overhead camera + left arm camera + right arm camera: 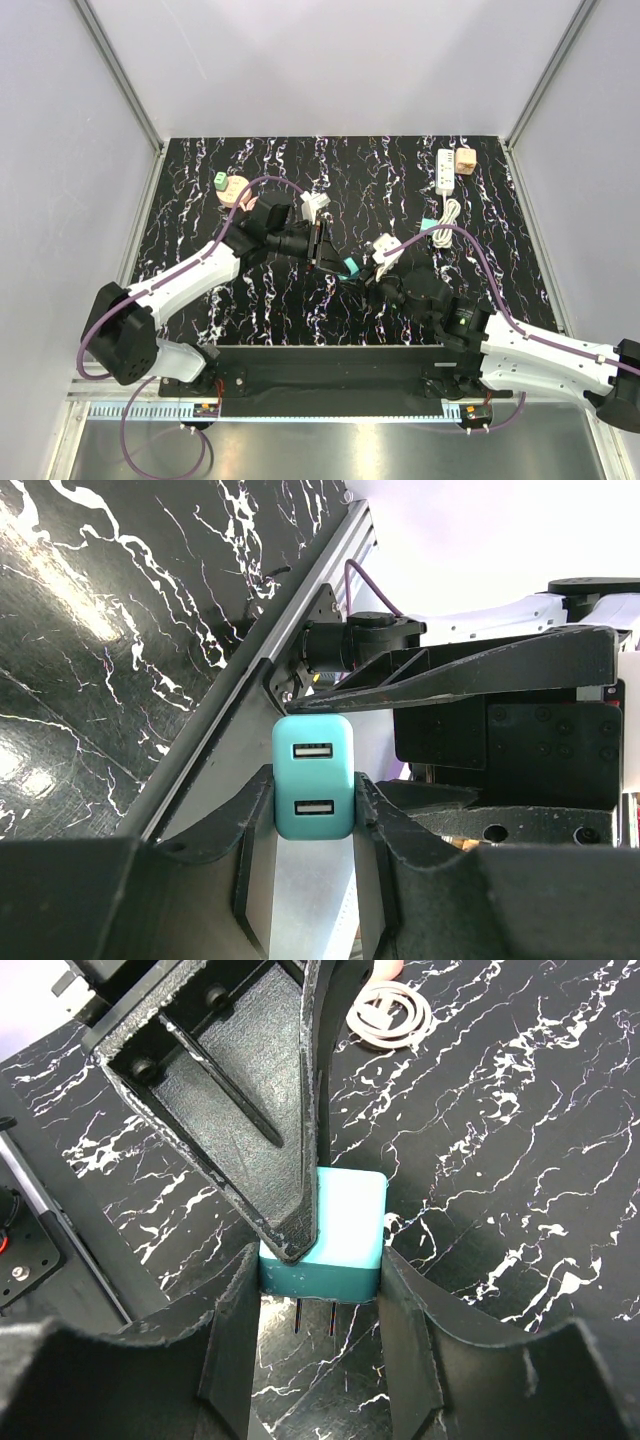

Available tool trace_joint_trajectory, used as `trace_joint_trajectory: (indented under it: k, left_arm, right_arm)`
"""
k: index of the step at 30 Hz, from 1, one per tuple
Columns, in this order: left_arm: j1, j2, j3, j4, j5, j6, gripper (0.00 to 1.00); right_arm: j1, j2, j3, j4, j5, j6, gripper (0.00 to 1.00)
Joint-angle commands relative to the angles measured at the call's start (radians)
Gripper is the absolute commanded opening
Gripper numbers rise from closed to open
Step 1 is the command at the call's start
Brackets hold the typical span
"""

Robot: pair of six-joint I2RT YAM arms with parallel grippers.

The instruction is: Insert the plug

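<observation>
Pale walls box in a black, white-veined counter. Over its middle both arms meet on one teal charger. The left end effector is clamped on its sides, two USB ports facing that wrist. The right end effector pinches it too, two prongs showing beneath. In the far right corner lies a white power strip, its long axis running away from the arms. The plug is that teal charger, held above the counter between both end effectors.
</observation>
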Motion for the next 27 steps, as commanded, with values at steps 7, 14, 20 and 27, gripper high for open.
trace_joint_trajectory:
  k: [7, 14, 20, 27]
  left_arm:
    - [-0.008, 0.015, 0.038, 0.098, -0.001, -0.04, 0.36]
    - [-0.008, 0.027, 0.044, 0.104, -0.001, -0.048, 0.5]
    - [-0.008, 0.033, 0.049, 0.115, 0.013, -0.057, 0.16]
    - [-0.008, 0.027, 0.099, 0.005, 0.027, 0.009, 0.52]
  right_arm:
    - [0.011, -0.012, 0.014, 0.097, -0.077, 0.015, 0.0]
    - [0.011, -0.017, 0.007, 0.1, -0.083, 0.016, 0.0]
    - [0.011, -0.032, 0.001, 0.1, -0.058, 0.015, 0.0]
    - [0.011, -0.036, -0.008, 0.095, -0.045, 0.026, 0.0]
